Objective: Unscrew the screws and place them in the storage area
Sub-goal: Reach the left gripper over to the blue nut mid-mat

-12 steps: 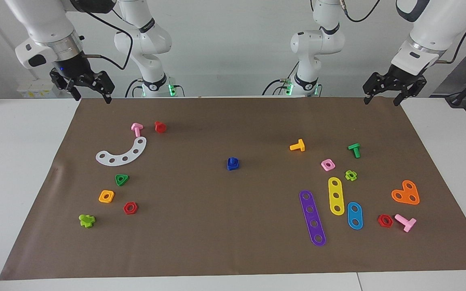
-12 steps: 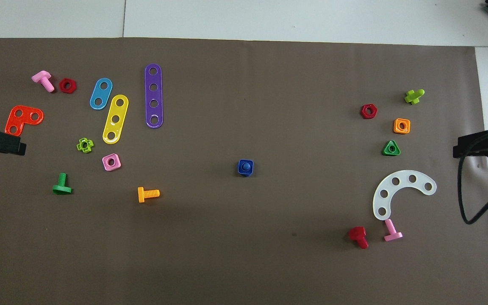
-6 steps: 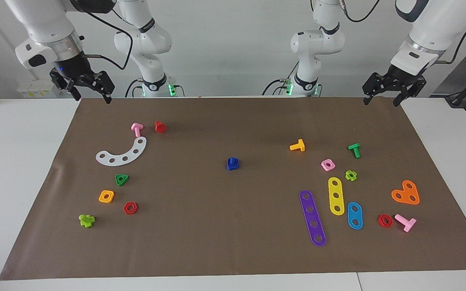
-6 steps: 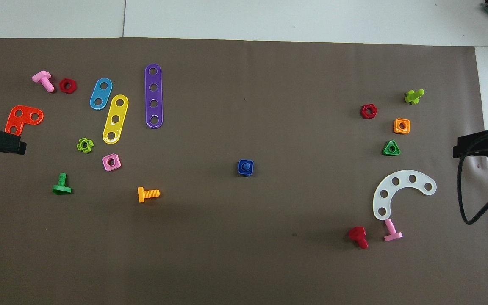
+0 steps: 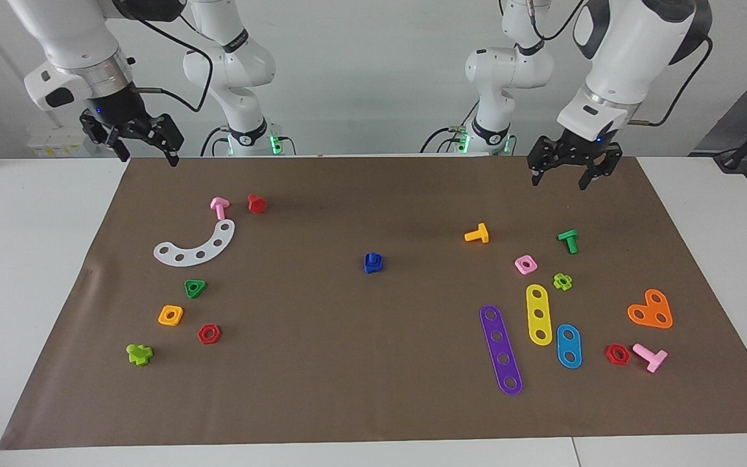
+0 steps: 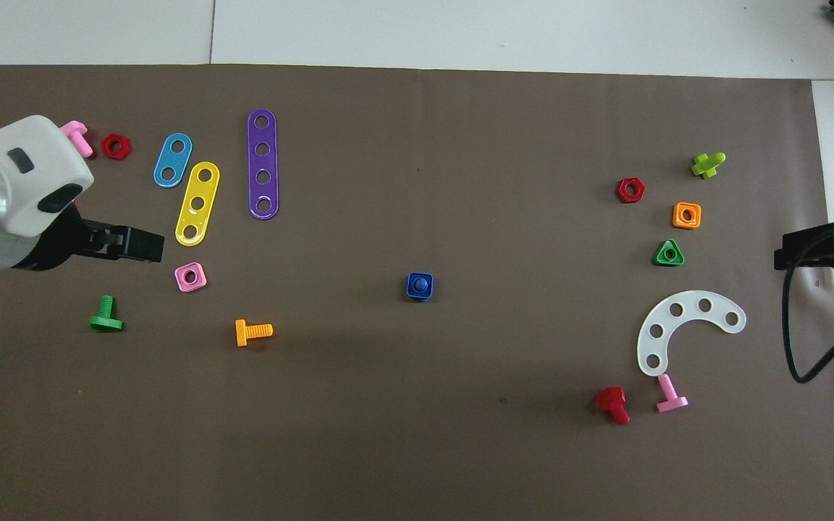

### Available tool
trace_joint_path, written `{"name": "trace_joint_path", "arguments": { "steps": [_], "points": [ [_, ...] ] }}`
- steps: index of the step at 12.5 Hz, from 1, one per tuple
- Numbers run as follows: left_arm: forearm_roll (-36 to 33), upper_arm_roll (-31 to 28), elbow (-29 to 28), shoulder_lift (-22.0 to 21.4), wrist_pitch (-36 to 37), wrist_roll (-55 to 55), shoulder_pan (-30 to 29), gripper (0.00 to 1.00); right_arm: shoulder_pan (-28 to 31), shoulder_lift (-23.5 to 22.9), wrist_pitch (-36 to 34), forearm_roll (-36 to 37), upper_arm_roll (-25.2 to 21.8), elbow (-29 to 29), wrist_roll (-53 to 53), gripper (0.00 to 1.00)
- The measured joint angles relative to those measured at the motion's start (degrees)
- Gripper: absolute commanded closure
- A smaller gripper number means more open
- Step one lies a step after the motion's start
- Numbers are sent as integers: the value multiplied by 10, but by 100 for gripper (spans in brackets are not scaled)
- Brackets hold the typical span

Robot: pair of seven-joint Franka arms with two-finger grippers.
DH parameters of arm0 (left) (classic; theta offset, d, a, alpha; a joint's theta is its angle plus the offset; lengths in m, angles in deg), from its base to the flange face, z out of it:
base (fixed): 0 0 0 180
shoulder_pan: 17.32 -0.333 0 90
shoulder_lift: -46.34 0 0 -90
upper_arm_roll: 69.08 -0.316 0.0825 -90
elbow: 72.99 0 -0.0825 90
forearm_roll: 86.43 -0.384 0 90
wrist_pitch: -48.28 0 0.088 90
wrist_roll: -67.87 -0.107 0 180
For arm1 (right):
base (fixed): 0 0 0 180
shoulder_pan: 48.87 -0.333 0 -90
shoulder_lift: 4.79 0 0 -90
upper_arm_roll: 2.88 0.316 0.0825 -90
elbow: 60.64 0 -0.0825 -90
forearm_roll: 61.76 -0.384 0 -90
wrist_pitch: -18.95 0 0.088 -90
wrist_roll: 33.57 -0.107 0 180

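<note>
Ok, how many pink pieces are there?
3. A pink bolt beside the white curved strip, toward the right arm's end. A pink square nut nearer the robots than the yellow strip. A second pink bolt beside a red hex nut, toward the left arm's end.

The left gripper [image 5: 567, 174] is travelling in from its corner of the brown paper mat [image 5: 373, 363] toward the middle, jaws spread and empty. In the overhead view it is now covering the light-green nut [image 5: 562, 281] and the orange plate [image 5: 651, 310].
</note>
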Motion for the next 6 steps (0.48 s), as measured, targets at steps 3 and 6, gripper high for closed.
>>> {"name": "trace_joint_path", "arguments": {
  "steps": [3,6],
  "points": [
    [0,1,-51,2,-64,66,54,3,0,0,0,0,0,0,0,0],
    [-3,1,-74,22,-110,117,108,3,0,0,0,0,0,1,0,0]
  ]
}}
